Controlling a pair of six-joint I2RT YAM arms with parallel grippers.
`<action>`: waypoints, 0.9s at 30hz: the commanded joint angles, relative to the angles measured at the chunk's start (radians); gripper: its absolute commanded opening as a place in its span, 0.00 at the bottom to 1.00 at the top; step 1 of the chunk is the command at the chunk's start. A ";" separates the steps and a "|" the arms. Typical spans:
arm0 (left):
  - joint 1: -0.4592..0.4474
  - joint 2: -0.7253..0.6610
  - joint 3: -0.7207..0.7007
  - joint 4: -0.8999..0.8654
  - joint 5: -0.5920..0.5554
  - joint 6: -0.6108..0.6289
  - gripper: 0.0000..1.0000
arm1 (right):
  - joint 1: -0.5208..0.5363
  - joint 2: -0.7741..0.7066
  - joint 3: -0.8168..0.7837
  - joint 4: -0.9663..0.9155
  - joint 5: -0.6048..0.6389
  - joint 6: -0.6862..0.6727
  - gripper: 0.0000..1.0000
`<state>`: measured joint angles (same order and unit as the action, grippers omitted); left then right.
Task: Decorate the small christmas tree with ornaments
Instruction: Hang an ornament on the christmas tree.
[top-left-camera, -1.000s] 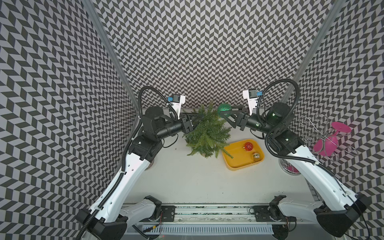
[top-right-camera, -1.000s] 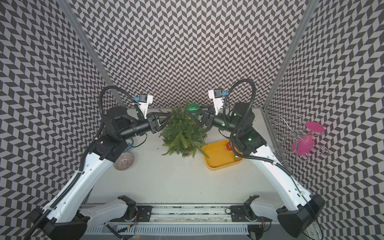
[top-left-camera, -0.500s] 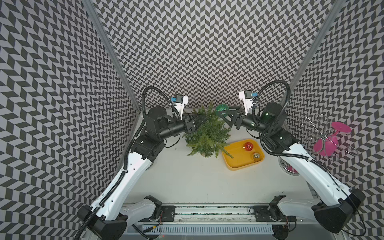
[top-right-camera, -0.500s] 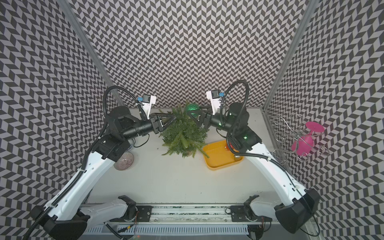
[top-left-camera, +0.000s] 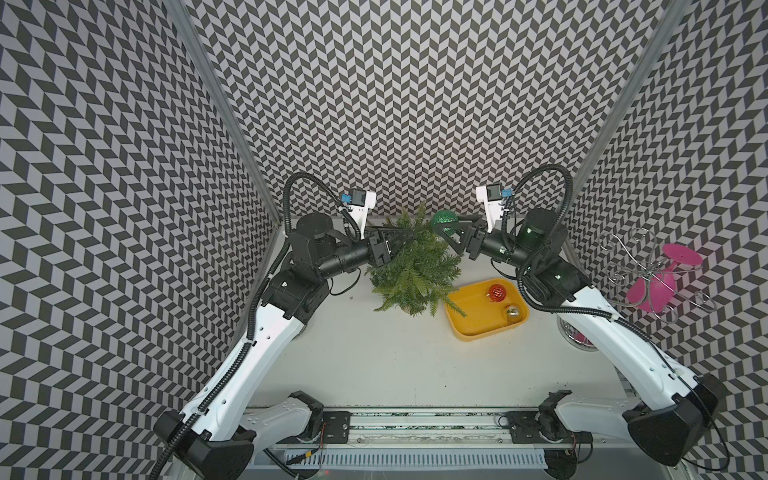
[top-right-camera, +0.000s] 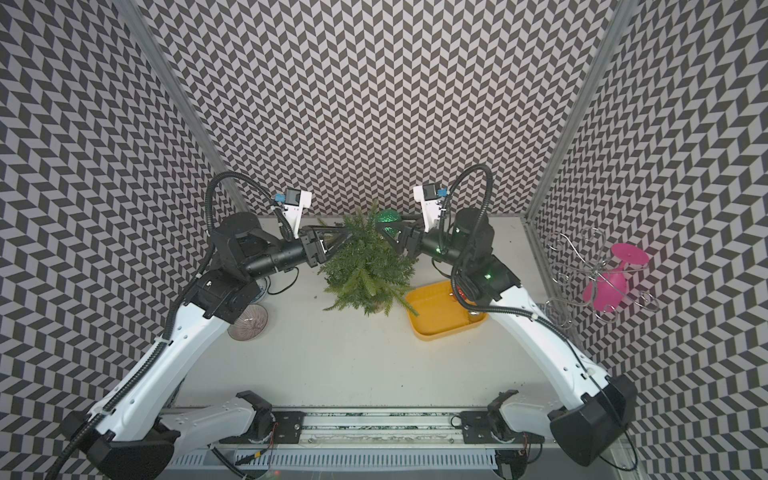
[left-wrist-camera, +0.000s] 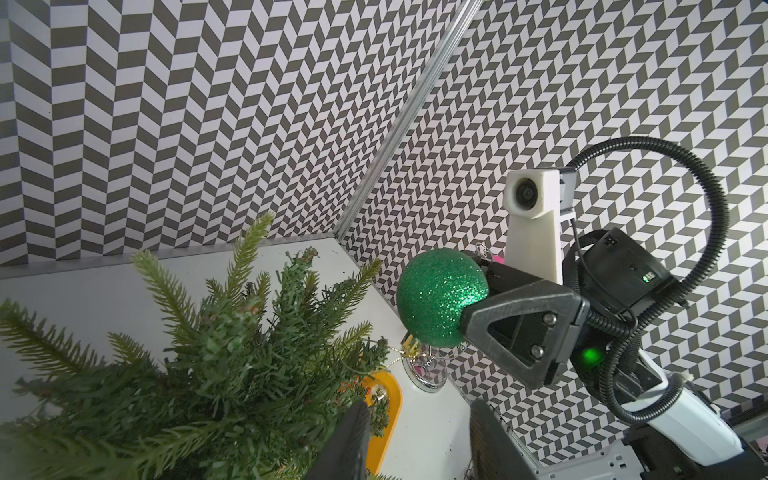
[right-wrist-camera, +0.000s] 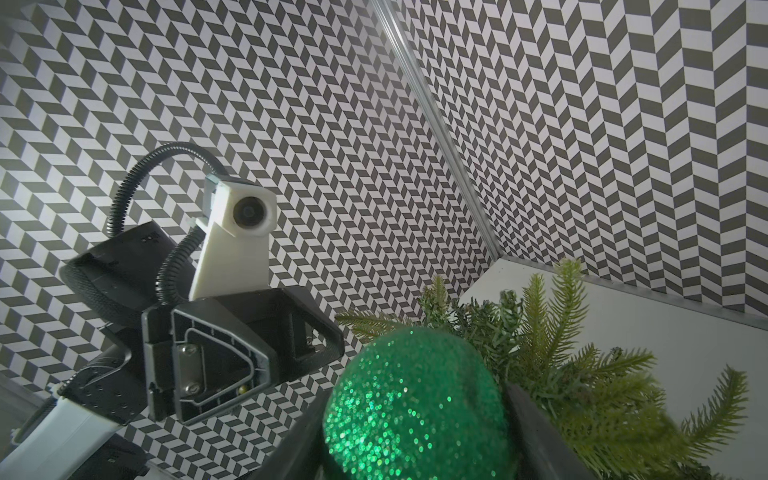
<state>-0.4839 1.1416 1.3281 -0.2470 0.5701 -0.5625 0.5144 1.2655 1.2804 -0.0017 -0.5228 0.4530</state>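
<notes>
**Green bauble held at the tree's crown, cap hanging down**

The right gripper (left-wrist-camera: 473, 291) is pinching the glittery green ornament (left-wrist-camera: 440, 299) across its middle, one finger on each side of the ball. It holds the ball in the air level with the top of the small christmas tree (top-left-camera: 415, 270), on the right arm's side of the crown.

From the ball, the branches lie down and toward the left arm. The ball is round, so its only axis runs through the gold cap (left-wrist-camera: 409, 345). That cap points down toward the foliage. The thin loop appears to trail from it into the upper branches, though whether it has caught on one cannot be told.

The left gripper (top-left-camera: 405, 239) stands at the opposite side of the crown. Its jaws are partly spread and nothing shows between them. It is the free tool nearest the loop.

The tree stands upright near the middle of the table's (top-left-camera: 374, 353) back edge, with its long axis vertical and its top sprig (left-wrist-camera: 253, 237) pointing up.

The red ornament (top-left-camera: 497, 292) and the gold ornament (top-left-camera: 512, 312) lie in the yellow tray (top-left-camera: 478, 330), just beside the tree toward the right edge.
</notes>
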 joint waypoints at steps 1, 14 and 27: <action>-0.004 -0.013 0.002 0.030 -0.002 0.000 0.43 | -0.009 -0.029 -0.018 0.054 0.016 0.000 0.58; -0.005 -0.014 -0.015 0.034 -0.001 0.001 0.43 | -0.025 -0.092 -0.109 0.110 0.022 0.041 0.57; -0.105 0.076 0.121 -0.099 -0.147 0.084 0.37 | -0.026 -0.103 -0.148 0.162 0.003 0.076 0.57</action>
<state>-0.5655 1.2102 1.3987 -0.2993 0.4892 -0.5175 0.4896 1.1893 1.1381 0.0830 -0.5125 0.5102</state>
